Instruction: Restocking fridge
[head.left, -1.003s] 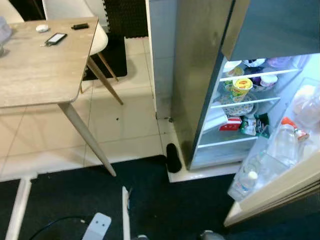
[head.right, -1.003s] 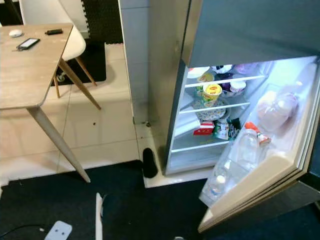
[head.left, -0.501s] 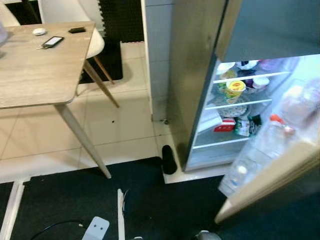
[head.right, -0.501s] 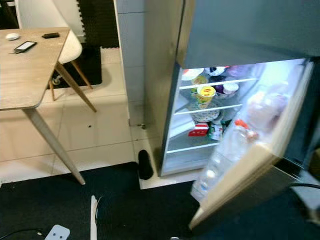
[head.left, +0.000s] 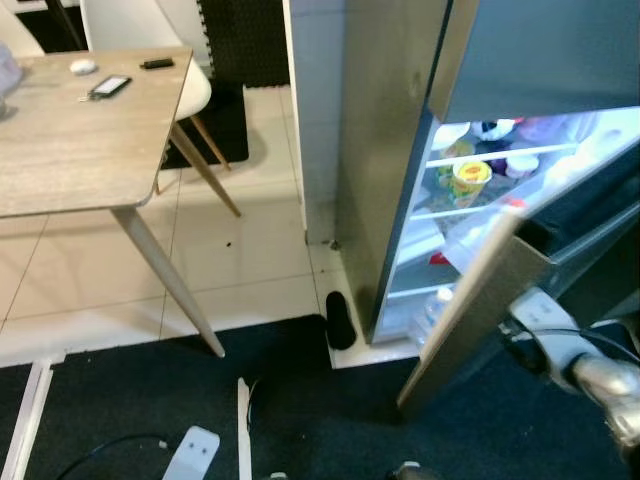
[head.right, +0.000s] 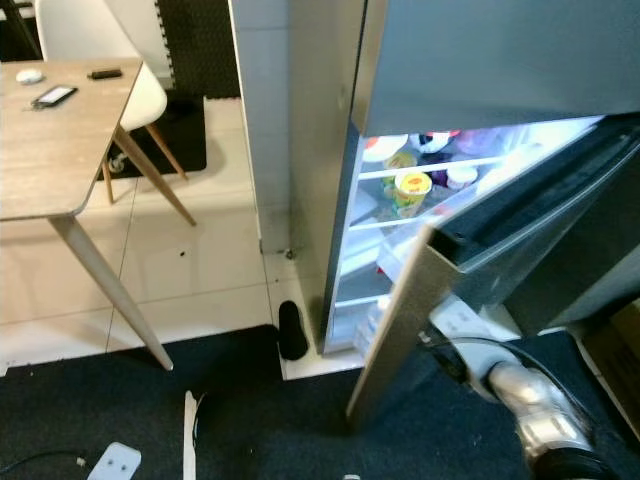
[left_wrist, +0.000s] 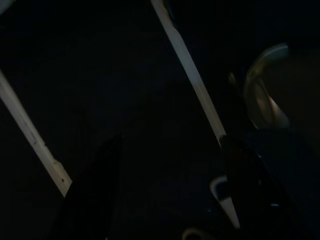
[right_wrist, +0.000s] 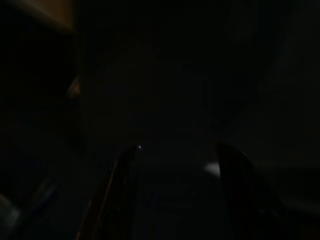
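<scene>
The steel fridge (head.left: 385, 150) stands open with its lit shelves (head.right: 415, 165) holding a yellow cup (head.left: 470, 179) and other small tubs. Its lower door (head.left: 480, 300) is swung more than halfway to, its edge facing me and covering the lower shelves. My silver right arm (head.right: 530, 405) reaches in from the lower right, its wrist against the door's outer face. The right gripper (right_wrist: 175, 150) appears in the dark right wrist view with fingers apart and nothing between them. My left gripper (left_wrist: 170, 145) hangs idle over the dark floor, fingers apart.
A wooden table (head.left: 70, 150) with a phone (head.left: 108, 87) stands at the left, a white chair (head.left: 150, 30) behind it. A black object (head.left: 340, 320) lies at the fridge's base. A white strip (head.left: 243, 430) and a cable lie on the dark mat.
The fridge door has swung a long way toward shut, hiding part of its rack. My right arm has come into view at the lower right against the door.
</scene>
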